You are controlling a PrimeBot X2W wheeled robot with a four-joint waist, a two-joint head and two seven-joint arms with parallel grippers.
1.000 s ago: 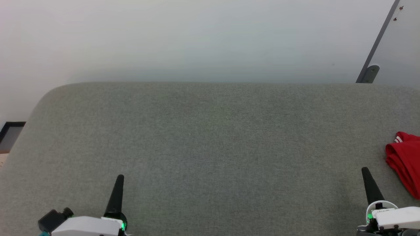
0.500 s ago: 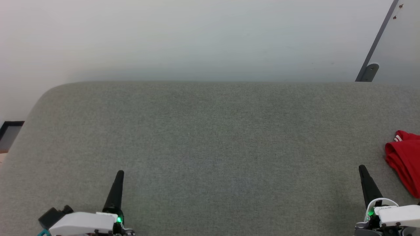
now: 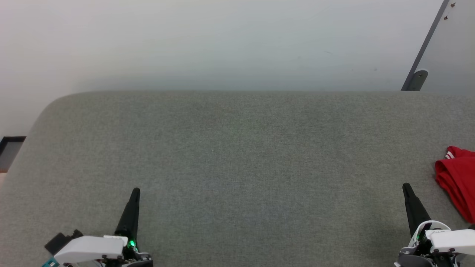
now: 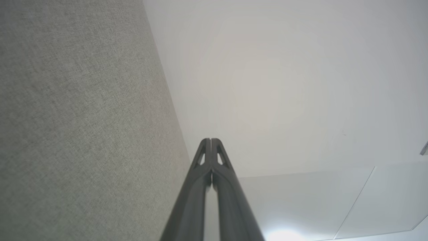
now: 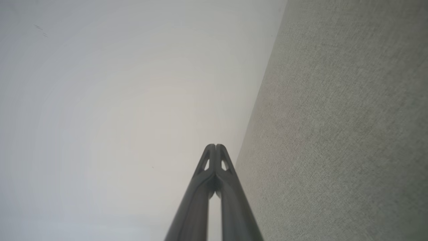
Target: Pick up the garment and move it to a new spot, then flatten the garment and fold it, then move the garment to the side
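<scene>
You see the garment [image 3: 457, 181] on the grey cushion [image 3: 237, 148] at the far right, perhaps bunched, partly cut off. The left gripper [image 3: 134, 193] and the right gripper [image 3: 406, 187] both have their fingers pressed together.

The bench [image 3: 237, 148] stretches across the head view, with the wall [image 3: 222, 44] behind its far edge. The garment [image 3: 458, 181] lies on the bench at the far right, cut off by the edge of the view. The right end effector [image 3: 406, 186] is over the bench's near right part, just left of the garment and apart from it. The left end effector [image 3: 135, 191] is over the near left part, well apart from both. A slanted post [image 3: 417, 78] stands against the wall behind the bench's right end, and a framed panel [image 3: 9, 150] sits past its left end.
</scene>
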